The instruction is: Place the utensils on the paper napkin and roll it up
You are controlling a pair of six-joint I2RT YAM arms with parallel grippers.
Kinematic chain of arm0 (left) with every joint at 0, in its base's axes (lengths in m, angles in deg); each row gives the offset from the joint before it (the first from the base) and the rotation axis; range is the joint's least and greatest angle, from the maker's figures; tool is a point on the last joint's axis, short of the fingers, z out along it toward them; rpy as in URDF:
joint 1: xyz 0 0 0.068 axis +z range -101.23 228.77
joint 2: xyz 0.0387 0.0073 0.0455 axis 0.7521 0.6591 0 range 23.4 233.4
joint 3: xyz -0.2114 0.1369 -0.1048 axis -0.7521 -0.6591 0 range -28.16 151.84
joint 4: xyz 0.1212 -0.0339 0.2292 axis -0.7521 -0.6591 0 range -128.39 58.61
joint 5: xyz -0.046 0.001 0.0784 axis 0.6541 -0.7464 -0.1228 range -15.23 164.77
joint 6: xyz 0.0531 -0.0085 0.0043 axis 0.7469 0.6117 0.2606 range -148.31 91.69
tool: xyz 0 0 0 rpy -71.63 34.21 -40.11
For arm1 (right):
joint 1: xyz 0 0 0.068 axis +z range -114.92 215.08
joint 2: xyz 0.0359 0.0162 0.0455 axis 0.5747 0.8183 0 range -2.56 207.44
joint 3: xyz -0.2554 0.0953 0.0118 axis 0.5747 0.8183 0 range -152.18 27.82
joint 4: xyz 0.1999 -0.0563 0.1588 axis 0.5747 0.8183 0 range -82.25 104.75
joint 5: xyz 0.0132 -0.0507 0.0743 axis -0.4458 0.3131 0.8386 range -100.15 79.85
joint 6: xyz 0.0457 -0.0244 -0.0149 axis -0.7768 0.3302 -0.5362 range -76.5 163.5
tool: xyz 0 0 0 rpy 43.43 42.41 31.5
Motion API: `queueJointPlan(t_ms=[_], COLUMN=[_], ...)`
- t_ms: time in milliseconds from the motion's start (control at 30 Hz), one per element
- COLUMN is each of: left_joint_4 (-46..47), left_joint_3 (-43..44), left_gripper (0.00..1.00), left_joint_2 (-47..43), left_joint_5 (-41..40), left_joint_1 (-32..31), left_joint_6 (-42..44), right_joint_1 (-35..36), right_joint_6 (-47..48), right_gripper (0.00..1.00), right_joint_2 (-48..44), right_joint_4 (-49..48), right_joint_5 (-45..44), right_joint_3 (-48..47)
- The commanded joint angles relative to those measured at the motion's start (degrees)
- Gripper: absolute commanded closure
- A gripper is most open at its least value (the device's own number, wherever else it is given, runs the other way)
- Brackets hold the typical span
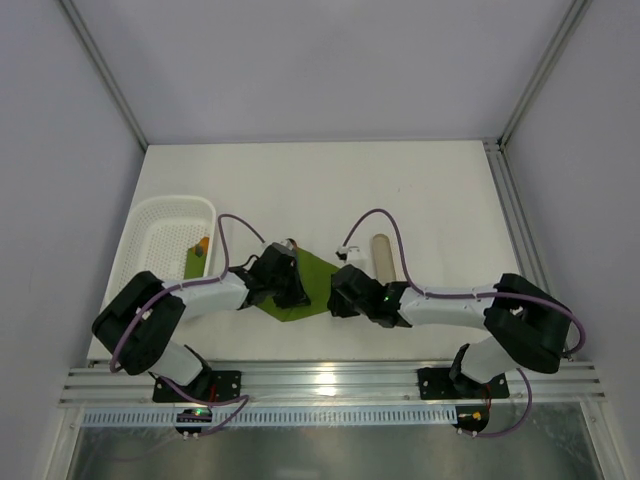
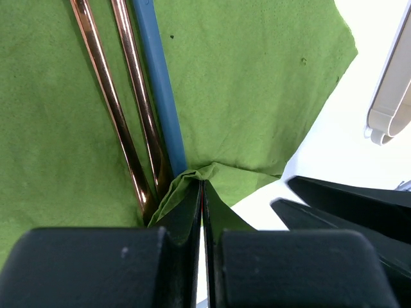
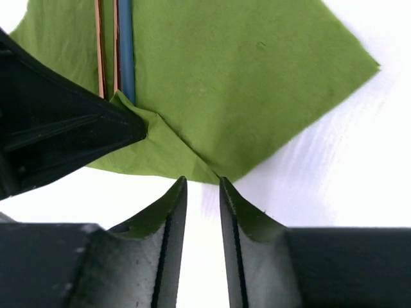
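Observation:
The olive-green napkin (image 1: 316, 271) lies flat between my two grippers. Two copper-brown utensil handles (image 2: 122, 122) lie side by side on it, next to a slim blue handle (image 2: 162, 96); their heads are out of view. My left gripper (image 2: 202, 186) is shut on a raised fold at the napkin's (image 2: 257, 83) edge, just beside the handle ends. My right gripper (image 3: 201, 185) is open by a narrow gap and empty, its tips just short of the napkin's (image 3: 244, 83) near corner. The utensils (image 3: 100, 45) also show in the right wrist view, beside the left gripper's fingers (image 3: 70, 131).
A white mesh basket (image 1: 160, 225) holding a small orange item stands at the left. A pale beige oblong piece (image 1: 383, 258) lies just right of the napkin. The right gripper's fingers (image 2: 347, 205) are close by the left gripper.

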Motion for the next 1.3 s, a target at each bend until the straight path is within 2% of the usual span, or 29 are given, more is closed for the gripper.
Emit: queueJointPlan(t_ms=[0, 67, 133, 200, 333, 500, 800, 933, 1267], left_joint_4=[1.4, 1.4, 1.4, 1.6, 1.6, 1.4, 1.4, 1.3, 1.5], left_joint_3=[-0.7, -0.7, -0.7, -0.7, -0.5, -0.6, -0.7, -0.7, -0.7], left_gripper=[1.0, 1.0, 1.0, 1.0, 1.0, 1.0, 1.0, 1.0, 1.0], left_joint_2=[0.5, 0.3, 0.5, 0.7, 0.8, 0.7, 0.1, -0.1, 0.5], left_joint_5=[-1.1, -1.2, -1.2, -1.2, -1.0, -1.2, -1.2, -1.3, -1.5], left_joint_1=[-0.1, -0.1, -0.1, -0.2, -0.1, -0.1, -0.1, -0.1, -0.1], left_joint_6=[-0.3, -0.3, -0.2, -0.2, -0.2, -0.2, -0.2, -0.2, -0.2], right_joint_1=[-1.4, -4.3, -7.2, -9.7, -12.2, -14.5, -14.6, -14.6, -14.7], right_joint_6=[0.7, 1.0, 1.4, 2.3, 3.0, 1.4, -7.5, -10.9, -12.8], right_gripper=[0.66, 0.59, 0.47, 0.45, 0.44, 0.44, 0.51, 0.53, 0.54], right_joint_2=[-6.3, -9.2, -10.7, -11.7, -10.6, -7.6, -1.6, 0.7, 3.9], right_joint_4=[1.8, 0.2, -0.9, -2.7, -5.8, -11.2, -20.0, -27.9, -35.1], right_joint_5=[-2.3, 0.4, 2.0, 4.1, 7.0, 14.7, 18.4, 20.9, 21.8], right_joint_3=[2.1, 4.6, 6.4, 7.4, 8.4, 9.3, 12.9, 15.8, 16.7])
